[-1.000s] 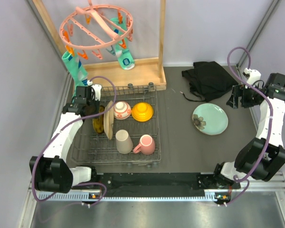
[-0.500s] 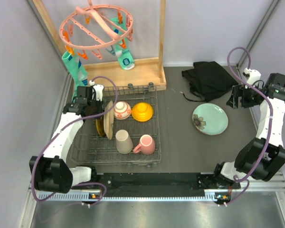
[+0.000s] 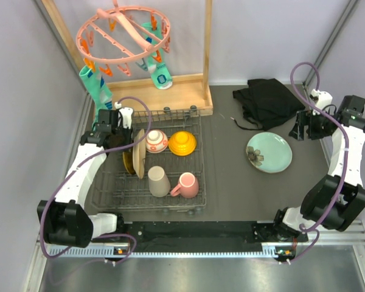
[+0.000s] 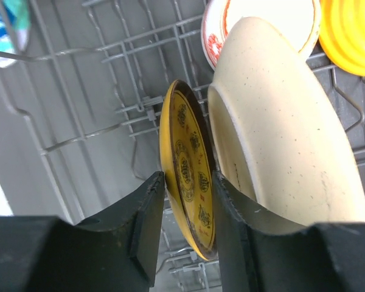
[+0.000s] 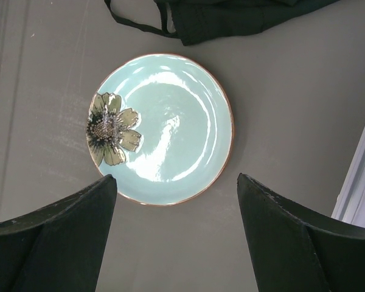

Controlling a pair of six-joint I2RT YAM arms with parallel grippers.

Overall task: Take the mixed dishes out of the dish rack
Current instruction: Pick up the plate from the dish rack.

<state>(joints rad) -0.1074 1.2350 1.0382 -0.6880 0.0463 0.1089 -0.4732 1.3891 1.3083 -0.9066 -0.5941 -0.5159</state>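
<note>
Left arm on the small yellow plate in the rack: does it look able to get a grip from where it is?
Probably yes. The left gripper straddles the yellow plate, one finger each side. The cream plate stands close against one finger, so room there is tight.

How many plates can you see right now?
3. A pale green plate lies flat on the table right of the dish rack; a yellow patterned plate and a cream plate stand on edge side by side in the rack's left part. Another might hide behind them.
</note>
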